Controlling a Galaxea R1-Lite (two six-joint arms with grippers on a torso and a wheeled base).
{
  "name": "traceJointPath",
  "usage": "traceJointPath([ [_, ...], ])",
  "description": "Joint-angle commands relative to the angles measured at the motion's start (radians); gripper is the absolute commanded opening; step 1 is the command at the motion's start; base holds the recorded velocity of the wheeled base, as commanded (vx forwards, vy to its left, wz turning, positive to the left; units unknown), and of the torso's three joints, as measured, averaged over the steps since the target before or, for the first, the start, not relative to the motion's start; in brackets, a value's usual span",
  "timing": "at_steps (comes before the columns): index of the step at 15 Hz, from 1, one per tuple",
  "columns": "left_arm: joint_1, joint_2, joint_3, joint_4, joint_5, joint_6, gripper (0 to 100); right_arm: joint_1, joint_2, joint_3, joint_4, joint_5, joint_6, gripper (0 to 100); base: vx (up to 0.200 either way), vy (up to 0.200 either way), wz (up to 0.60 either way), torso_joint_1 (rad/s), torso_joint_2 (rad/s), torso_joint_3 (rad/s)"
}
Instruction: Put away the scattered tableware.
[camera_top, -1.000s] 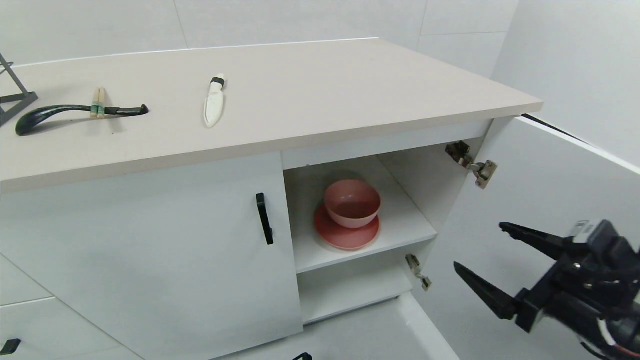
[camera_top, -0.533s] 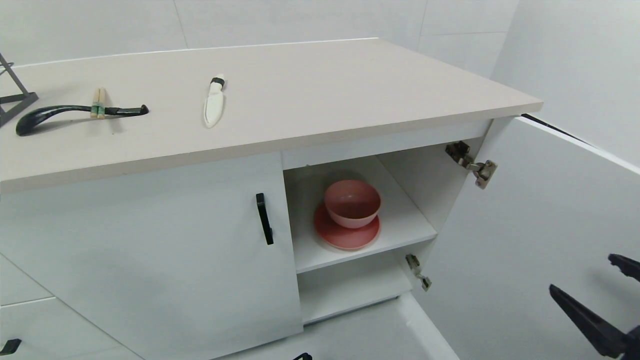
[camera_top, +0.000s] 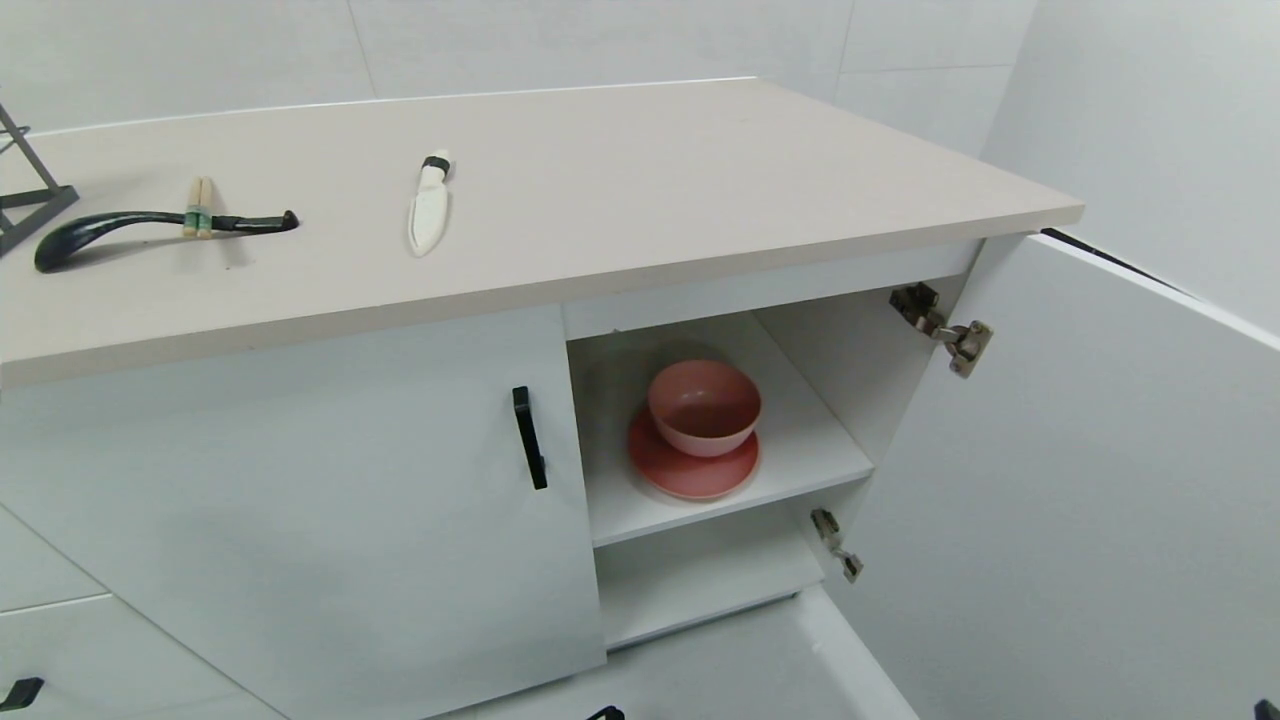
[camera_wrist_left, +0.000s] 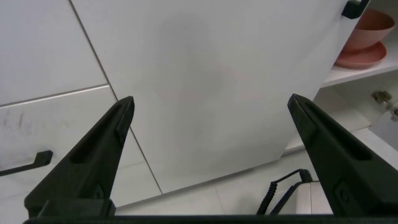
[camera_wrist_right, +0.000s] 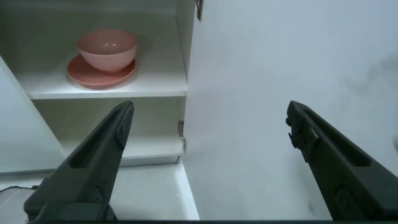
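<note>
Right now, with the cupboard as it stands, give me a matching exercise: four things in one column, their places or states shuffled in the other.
Things
1. bowl
2. knife
3. chopsticks
4. right-hand door

Places or states
A. swung wide open
B. lying across the black spoon
C. sitting on the plate, on the cupboard shelf
D. lying by itself on the counter

Pairs: 1-C, 2-D, 3-B, 4-A
</note>
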Motion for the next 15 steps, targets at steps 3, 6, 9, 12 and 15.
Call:
traceJointPath([
  [3, 0.000, -0.006, 0.000, 0.000, 0.000, -0.006, 100, -0.068, -0.150, -0.015, 0.203, 0.052, 0.104, 100, 0.000, 0.000, 0.00, 0.000, 0.00, 0.000],
  [6, 0.000, -0.006, 0.000, 0.000, 0.002, -0.011, 100, -0.068, -0.150, -0.015, 0.201, 0.121, 0.156, 100, 0.000, 0.000, 0.00, 0.000, 0.00, 0.000],
  [9, 0.000, -0.006, 0.000, 0.001, 0.003, -0.012, 100, -0.068, -0.150, -0.015, 0.203, 0.124, 0.112, 100, 0.000, 0.000, 0.00, 0.000, 0.00, 0.000],
  [12, 0.000, -0.006, 0.000, 0.001, 0.002, -0.012, 100, 0.109, -0.150, -0.018, 0.211, 0.256, 0.103, 100, 0.000, 0.000, 0.00, 0.000, 0.00, 0.000],
  [15, 0.000, -0.006, 0.000, 0.001, 0.003, -0.014, 100, 0.029, -0.152, -0.017, 0.206, 0.193, 0.113, 100, 0.000, 0.000, 0.00, 0.000, 0.00, 0.000],
])
